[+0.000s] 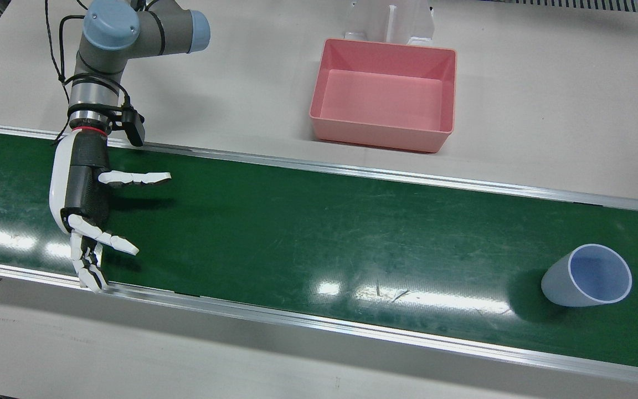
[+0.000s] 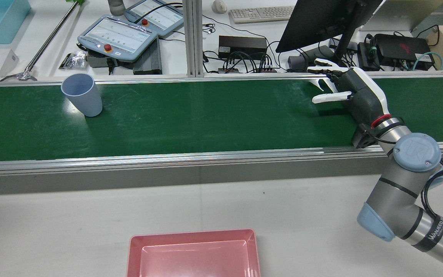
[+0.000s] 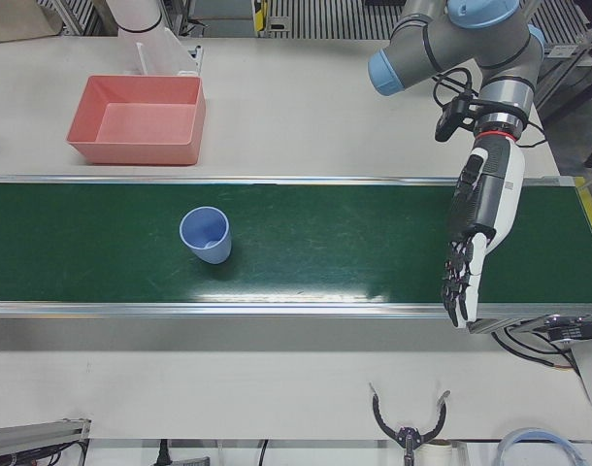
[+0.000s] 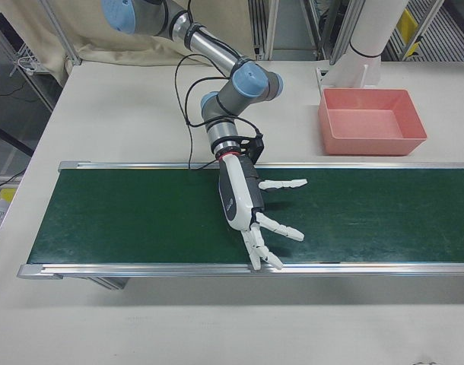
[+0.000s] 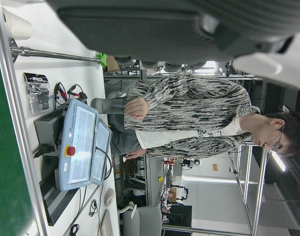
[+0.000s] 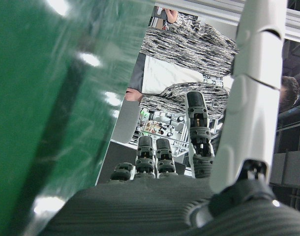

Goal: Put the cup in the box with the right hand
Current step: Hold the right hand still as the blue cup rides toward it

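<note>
A pale blue cup [image 1: 585, 277] stands upright, mouth up, on the green belt [image 1: 319, 233]; it also shows in the rear view [image 2: 81, 94] and the left-front view [image 3: 207, 235]. The pink box [image 1: 380, 136] sits empty on the white table behind the belt, and shows in the rear view [image 2: 190, 235] too. My right hand [image 1: 83, 205] is open over the belt, fingers spread, far from the cup and holding nothing; the right-front view [image 4: 243, 201] shows the same. My left hand [image 3: 471, 243] is open over the belt on the cup's other side, empty.
The belt has aluminium rails [image 1: 352, 172] along both long edges. A white pedestal [image 1: 391, 22] stands just behind the box. Beyond the belt in the rear view are teach pendants [image 2: 117, 38], cables and a monitor [image 2: 321, 23]. A person [image 5: 189, 118] shows in the hand views.
</note>
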